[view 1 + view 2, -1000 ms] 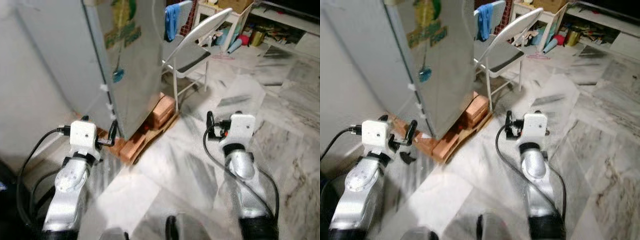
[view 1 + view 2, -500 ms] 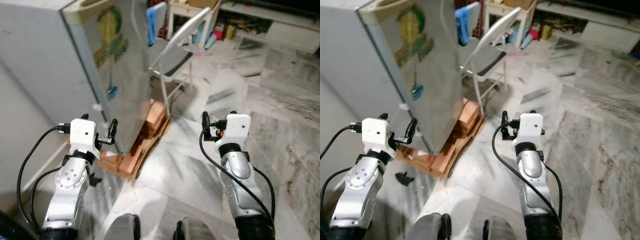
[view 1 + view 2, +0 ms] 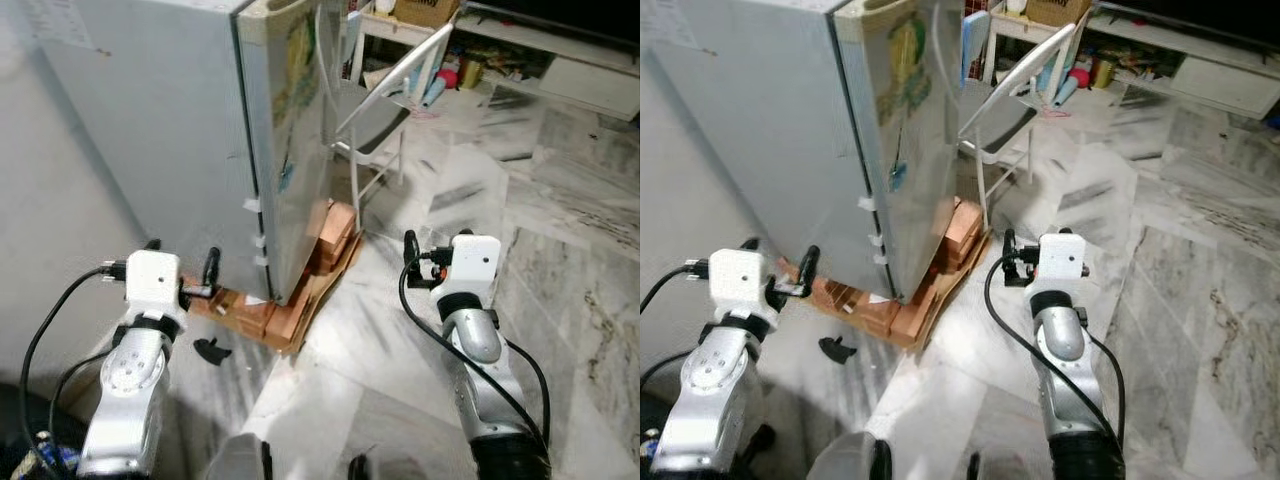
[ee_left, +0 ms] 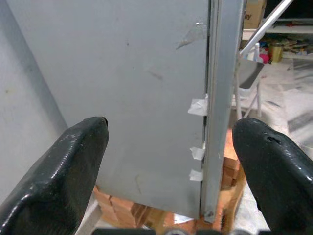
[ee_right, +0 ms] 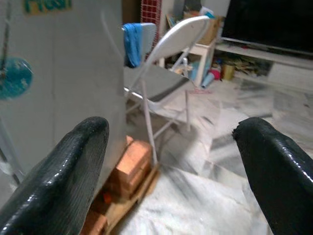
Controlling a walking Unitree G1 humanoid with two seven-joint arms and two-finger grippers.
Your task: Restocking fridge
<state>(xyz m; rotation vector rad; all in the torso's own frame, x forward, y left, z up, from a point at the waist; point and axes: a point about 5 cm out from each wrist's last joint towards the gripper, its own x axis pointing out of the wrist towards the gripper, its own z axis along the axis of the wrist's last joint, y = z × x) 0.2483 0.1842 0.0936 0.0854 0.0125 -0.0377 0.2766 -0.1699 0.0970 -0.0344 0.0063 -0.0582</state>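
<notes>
My left gripper [image 4: 168, 161] is spread wide and empty, aimed at the fridge [image 3: 190, 130] side near its door edge. My right gripper [image 5: 171, 161] is spread wide too, holding nothing, facing the folding chair [image 3: 1015, 90]. Fridge stands shut on bricks [image 3: 300, 300], just ahead-left of me, chair beside it.
</notes>
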